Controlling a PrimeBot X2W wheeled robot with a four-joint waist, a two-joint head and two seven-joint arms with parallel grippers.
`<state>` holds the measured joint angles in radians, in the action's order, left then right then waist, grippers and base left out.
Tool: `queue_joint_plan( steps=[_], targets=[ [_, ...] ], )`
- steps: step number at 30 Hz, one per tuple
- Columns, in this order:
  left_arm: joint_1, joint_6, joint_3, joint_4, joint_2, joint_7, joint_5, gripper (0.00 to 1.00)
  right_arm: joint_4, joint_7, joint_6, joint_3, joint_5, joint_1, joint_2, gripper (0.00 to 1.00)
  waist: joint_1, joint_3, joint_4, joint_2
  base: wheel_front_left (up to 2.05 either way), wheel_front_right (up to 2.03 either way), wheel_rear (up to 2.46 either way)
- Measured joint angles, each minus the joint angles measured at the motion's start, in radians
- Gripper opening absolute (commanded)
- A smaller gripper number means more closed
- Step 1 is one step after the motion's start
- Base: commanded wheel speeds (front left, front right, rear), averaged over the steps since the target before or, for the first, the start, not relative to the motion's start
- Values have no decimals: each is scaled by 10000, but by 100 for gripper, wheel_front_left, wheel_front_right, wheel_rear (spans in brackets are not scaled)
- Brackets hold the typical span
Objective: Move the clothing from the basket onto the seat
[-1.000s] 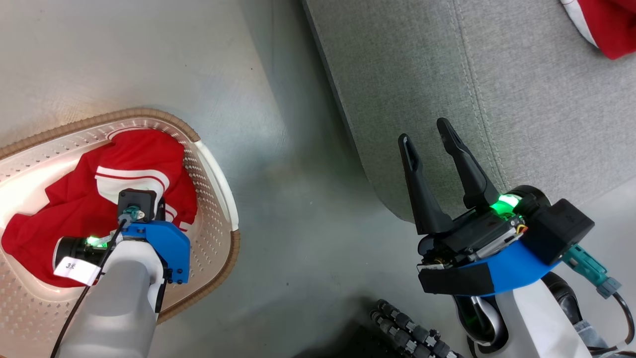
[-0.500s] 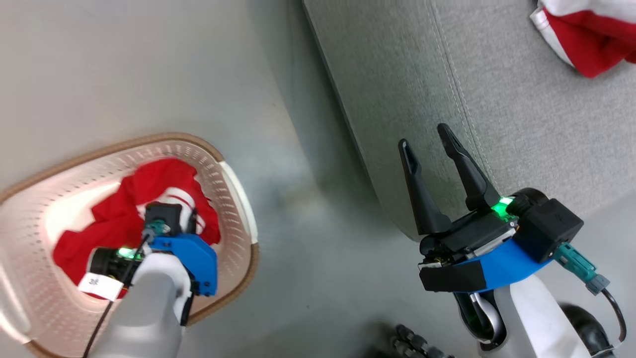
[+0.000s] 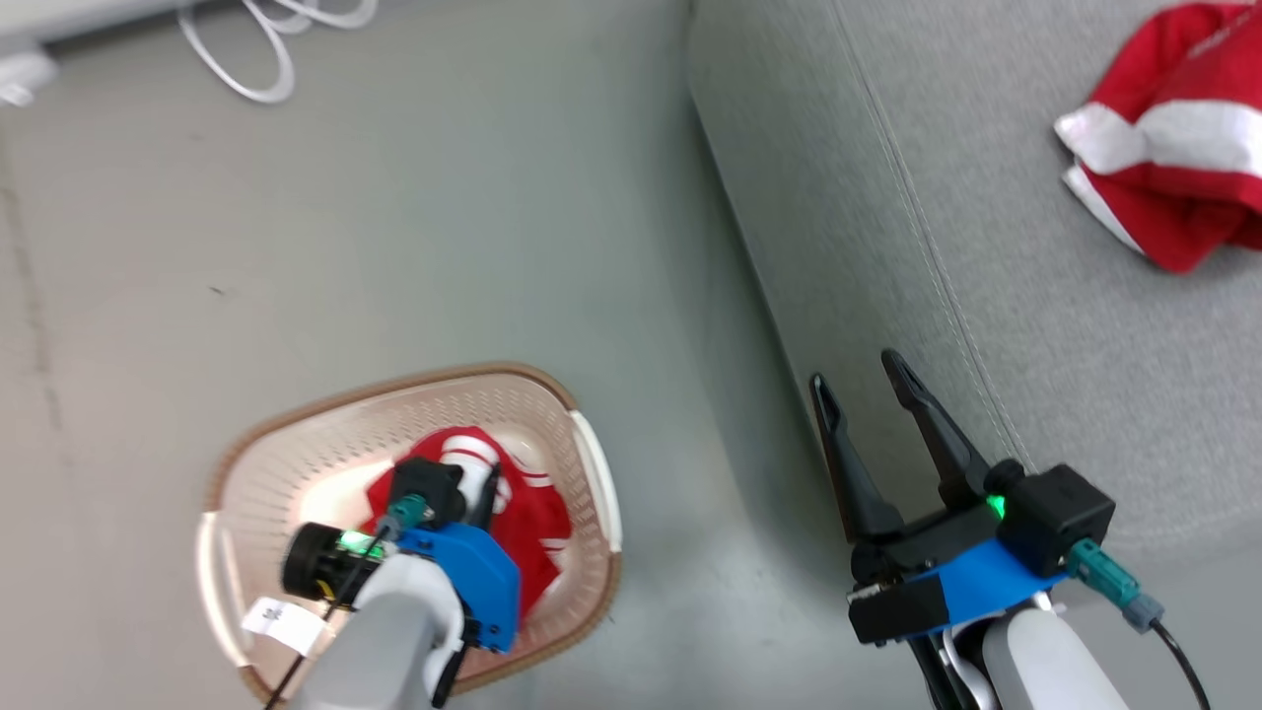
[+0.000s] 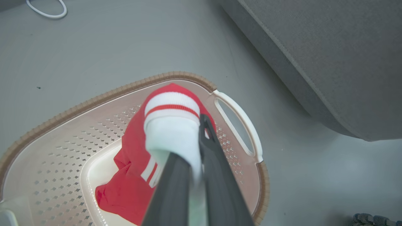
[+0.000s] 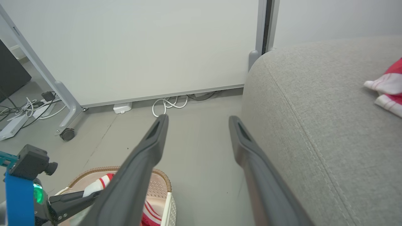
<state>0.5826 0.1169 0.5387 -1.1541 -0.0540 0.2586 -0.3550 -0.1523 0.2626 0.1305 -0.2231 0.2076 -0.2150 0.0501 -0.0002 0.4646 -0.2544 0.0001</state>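
Clothing (image 4: 133, 147) hangs inside the basket (image 4: 94, 100), clamped in the left pincer (image 4: 193, 138), while the right pincer (image 3: 855, 370) gapes empty right of the basket.

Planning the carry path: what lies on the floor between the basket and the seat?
Just bare grey floor between the basket and the seat, seen in the head view.

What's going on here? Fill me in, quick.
The robot is partway through moving laundry. Its left gripper is shut on a red and white garment, which hangs from it down into the laundry basket on the floor. The right gripper is open and holds nothing, hovering at the edge of the grey sofa seat. Another red and white garment already lies on the seat.
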Motion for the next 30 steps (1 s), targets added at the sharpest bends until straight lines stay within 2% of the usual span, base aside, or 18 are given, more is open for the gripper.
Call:
queue_joint_plan(
  steps=[14, 23, 30],
  targets=[
    [-590, 69, 2240, 2075, 25, -15, -1743, 0, -690, -36, 0, 481, -399, 1068, -2, 100, 0, -2444, 1629, 0, 0, 0, 0],
    [-429, -134, 2899, 3304, 31, 15, -2447, 0, -736, -255, 0, 462, -393, 1523, -2, 100, 1, -3648, 2506, 0, 0, 0, 0],
    [-171, -182, 3388, 4073, 33, 19, -2872, 0, -736, -454, 0, 401, -378, 1853, -2, 100, 1, -4347, 2864, 0, 0, 0, 0]
  ],
)
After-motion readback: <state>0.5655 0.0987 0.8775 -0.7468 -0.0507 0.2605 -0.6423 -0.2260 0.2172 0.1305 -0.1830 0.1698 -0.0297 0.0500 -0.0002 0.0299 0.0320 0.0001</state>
